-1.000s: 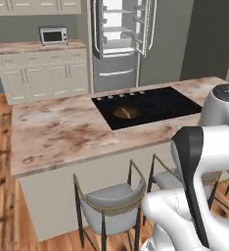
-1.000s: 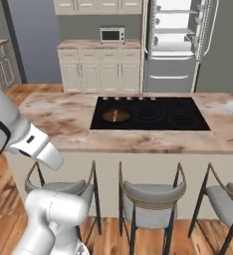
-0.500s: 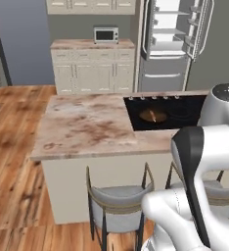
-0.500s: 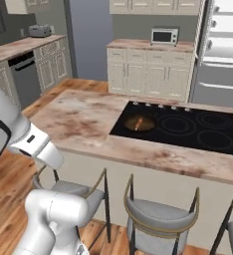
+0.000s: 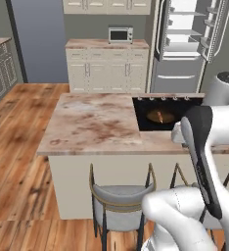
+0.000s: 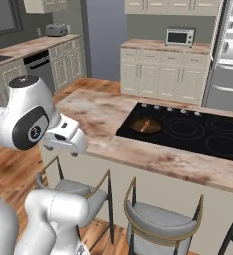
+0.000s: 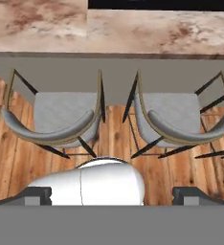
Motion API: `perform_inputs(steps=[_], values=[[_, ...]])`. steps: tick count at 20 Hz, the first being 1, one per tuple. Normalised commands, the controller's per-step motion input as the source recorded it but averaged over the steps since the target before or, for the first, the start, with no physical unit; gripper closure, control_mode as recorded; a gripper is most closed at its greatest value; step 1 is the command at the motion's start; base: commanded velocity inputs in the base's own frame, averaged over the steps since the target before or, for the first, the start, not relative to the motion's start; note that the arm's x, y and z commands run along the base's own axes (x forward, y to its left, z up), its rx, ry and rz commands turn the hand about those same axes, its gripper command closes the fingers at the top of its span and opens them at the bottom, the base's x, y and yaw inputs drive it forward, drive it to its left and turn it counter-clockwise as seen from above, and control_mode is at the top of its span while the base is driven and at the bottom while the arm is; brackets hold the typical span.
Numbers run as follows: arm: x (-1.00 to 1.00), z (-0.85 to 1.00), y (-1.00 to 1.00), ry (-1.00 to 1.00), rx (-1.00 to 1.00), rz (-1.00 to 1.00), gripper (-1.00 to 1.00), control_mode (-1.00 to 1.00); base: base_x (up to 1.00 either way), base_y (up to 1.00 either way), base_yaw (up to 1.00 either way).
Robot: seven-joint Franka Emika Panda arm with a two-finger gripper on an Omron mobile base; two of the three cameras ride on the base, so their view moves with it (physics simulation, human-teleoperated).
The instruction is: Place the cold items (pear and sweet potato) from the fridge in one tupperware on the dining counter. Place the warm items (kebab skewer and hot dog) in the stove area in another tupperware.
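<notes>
The stove is a black cooktop set in the marble dining counter. A brown pan sits on one burner; what lies in it is too small to tell. The fridge stands open behind the counter, its shelves too far away to make out food. The pear, sweet potato, kebab skewer, hot dog and tupperware are out of view. My gripper is open and holds nothing, its fingertips wide apart. It hangs in front of the counter, looking down on two stools.
Grey stools line the counter's near side. A microwave sits on the back cabinets and a toaster on the left-hand counter. Open wood floor lies to the left.
The whole picture has shifted: the base has moved, so the counter, stove and fridge now sit further right in both views. The arm's pose has changed too; the gripper is open.
</notes>
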Motion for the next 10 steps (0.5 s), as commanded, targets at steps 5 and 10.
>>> perform_inputs(steps=[5, 10], values=[[1.0, -0.03, -0.25, 0.38, 0.08, 0.32, -1.0, -1.0, 0.0, 0.0, 0.0], [1.0, -0.12, -0.31, 0.38, 0.09, 0.24, -1.0, -1.0, 0.0, 0.0, 0.0]])
